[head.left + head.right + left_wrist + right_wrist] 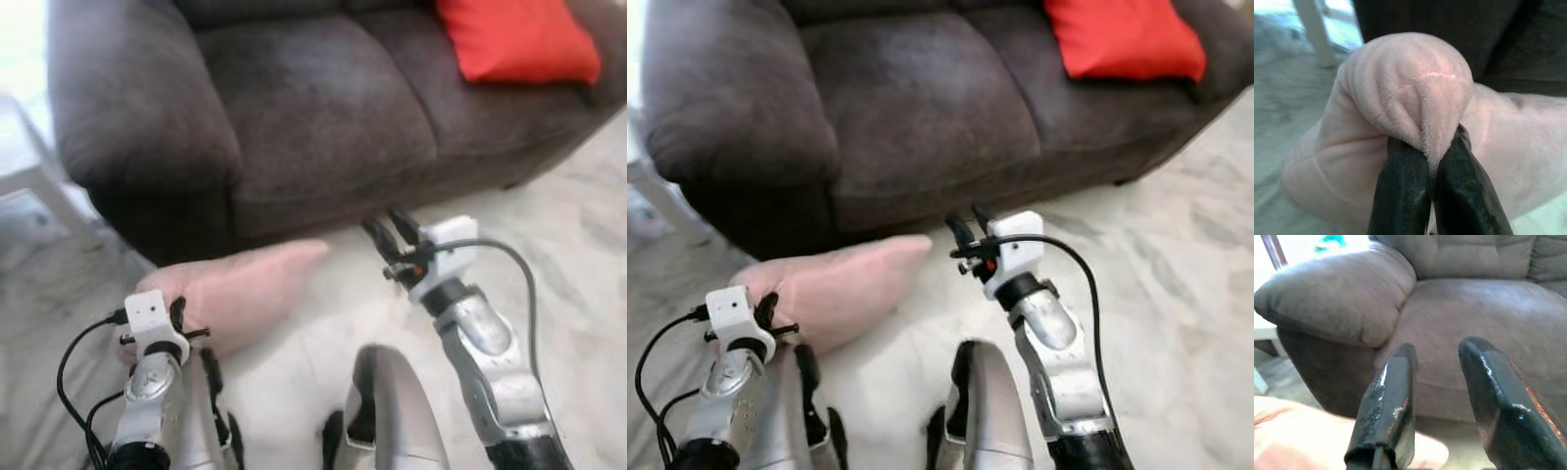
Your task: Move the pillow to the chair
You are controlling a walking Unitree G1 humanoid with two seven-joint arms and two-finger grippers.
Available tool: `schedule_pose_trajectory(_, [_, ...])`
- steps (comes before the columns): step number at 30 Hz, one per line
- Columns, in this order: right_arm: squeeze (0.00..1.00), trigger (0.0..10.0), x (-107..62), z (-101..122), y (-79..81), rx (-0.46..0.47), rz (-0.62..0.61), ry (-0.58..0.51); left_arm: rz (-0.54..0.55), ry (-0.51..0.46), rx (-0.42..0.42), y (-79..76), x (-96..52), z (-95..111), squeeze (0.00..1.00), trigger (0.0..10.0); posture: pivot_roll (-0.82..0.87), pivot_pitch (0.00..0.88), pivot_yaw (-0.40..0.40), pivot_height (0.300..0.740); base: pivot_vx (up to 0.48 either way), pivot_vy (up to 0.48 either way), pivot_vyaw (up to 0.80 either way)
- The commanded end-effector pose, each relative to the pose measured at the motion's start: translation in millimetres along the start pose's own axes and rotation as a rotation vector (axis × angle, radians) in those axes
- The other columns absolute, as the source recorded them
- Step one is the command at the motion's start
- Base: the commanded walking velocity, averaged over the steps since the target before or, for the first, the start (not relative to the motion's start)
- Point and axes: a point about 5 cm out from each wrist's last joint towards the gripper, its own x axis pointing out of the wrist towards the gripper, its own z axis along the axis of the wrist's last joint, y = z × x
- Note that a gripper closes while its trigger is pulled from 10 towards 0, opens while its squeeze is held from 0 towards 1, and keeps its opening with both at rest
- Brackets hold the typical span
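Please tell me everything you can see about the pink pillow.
The pink pillow is soft and looks like plush velvet, pale pink, with wrinkles where it is squeezed. It lies low in front of the dark brown sofa, above the pale marble floor. The left gripper is shut on a bunched corner of it. The right gripper is open beside its far end, not touching it.

Soft daylight from upper left, glare there; head views motion-blurred, wrist views soft-focused.

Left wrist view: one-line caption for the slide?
Left gripper shut on a pinched fold of the pink pillow, dark sofa behind.
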Motion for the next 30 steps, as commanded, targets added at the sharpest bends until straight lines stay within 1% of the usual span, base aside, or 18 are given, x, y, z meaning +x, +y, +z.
schedule_pose_trajectory(1, [0.00,10.0,-5.5,-10.4,-4.2,0.004,-0.027,0.036,0.005,-0.049,0.002,1.8,2.3,11.4,0.00,10.0,0.02,0.142,-0.065,0.522,0.000,0.000,0.00])
schedule_pose_trajectory(6, [0.00,10.0,-0.6,-16.0,-5.4,-0.004,-0.038,0.037,-0.013,-0.103,0.032,0.8,3.9,26.5,0.00,10.0,0.04,0.107,-0.048,0.522,0.000,0.000,0.00])
schedule_pose_trajectory(12, [0.00,10.0,6.3,-17.5,-5.0,-0.004,-0.046,0.023,-0.042,-0.156,0.047,-4.4,0.3,40.7,0.00,10.0,0.05,0.086,-0.032,0.522,0.000,0.000,0.80])
schedule_pose_trajectory(18, [0.00,10.0,7.2,-20.5,-4.9,-0.001,-0.048,0.020,-0.063,-0.184,0.049,-11.6,-5.1,47.2,0.00,10.0,0.05,0.071,-0.026,0.522,0.000,0.000,0.80])
schedule_pose_trajectory(21, [0.00,10.0,6.5,-22.6,-6.2,0.001,-0.050,0.024,-0.085,-0.213,0.055,-16.6,-9.5,52.9,0.00,10.0,0.06,0.065,-0.024,0.522,0.000,0.000,0.80])
schedule_pose_trajectory(24, [0.00,10.0,6.8,-24.9,-7.9,0.002,-0.058,0.036,-0.105,-0.227,0.064,-20.4,-12.6,56.6,0.00,10.0,0.06,0.065,-0.024,0.522,0.000,0.000,0.00])
schedule_pose_trajectory(25, [0.00,10.0,7.2,-25.9,-9.2,0.011,-0.070,0.036,-0.120,-0.228,0.079,-22.4,-13.6,57.4,0.00,10.0,0.06,0.065,-0.024,0.522,0.000,0.000,0.00])
schedule_pose_trajectory(30, [0.00,10.0,7.6,-28.4,-12.4,0.028,-0.114,0.039,-0.135,-0.242,0.058,-23.5,-17.1,60.6,0.00,10.0,0.07,0.056,-0.021,0.522,0.000,0.000,0.00])
